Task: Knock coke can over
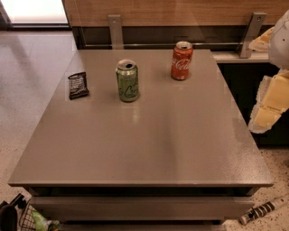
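- My tool [267,107] hangs at the right edge of the view, off the desk's right side and well apart from both cans; it shows as pale cream, blocky pieces, and I cannot tell whether it is open or closed.
- The coke can [181,61] stands upright near the far edge of the desk, right of centre: one red-orange aluminium cylinder with white script and a silver top.
- One green can [128,80] stands upright to its left and a little nearer, apart from it; same cylinder shape, pale script, silver top with an open mouth.
- One dark snack packet [78,85] lies flat near the left edge, a small glossy rectangle with pale print.
- The desk [135,149] is one broad grey slab, smooth with a dull sheen.
- Behind it runs a wood-grain panel [158,11] with two grey metal brackets [115,29].
- The floor [27,90] is pale and speckled.
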### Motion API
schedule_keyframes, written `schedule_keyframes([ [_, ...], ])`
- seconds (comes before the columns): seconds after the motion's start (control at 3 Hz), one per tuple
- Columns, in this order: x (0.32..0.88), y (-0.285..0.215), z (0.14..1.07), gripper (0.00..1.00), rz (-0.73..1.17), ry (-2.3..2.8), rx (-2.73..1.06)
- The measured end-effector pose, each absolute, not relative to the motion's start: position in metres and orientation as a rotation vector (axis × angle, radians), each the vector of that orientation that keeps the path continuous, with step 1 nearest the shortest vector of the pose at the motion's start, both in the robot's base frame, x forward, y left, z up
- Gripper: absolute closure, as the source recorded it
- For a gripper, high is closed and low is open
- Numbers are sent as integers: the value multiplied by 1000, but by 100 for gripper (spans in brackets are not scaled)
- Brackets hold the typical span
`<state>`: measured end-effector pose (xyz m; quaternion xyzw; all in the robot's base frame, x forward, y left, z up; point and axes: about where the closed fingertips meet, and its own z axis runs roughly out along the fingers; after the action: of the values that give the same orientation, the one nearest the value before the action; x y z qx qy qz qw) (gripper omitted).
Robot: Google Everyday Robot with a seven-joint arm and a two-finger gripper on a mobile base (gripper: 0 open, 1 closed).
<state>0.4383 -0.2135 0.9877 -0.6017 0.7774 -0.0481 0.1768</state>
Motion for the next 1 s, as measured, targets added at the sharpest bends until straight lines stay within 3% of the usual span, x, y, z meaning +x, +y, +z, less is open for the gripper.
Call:
schedule_keyframes([
  [1.0,478,-238,983,0,-50,2165,-1486],
])
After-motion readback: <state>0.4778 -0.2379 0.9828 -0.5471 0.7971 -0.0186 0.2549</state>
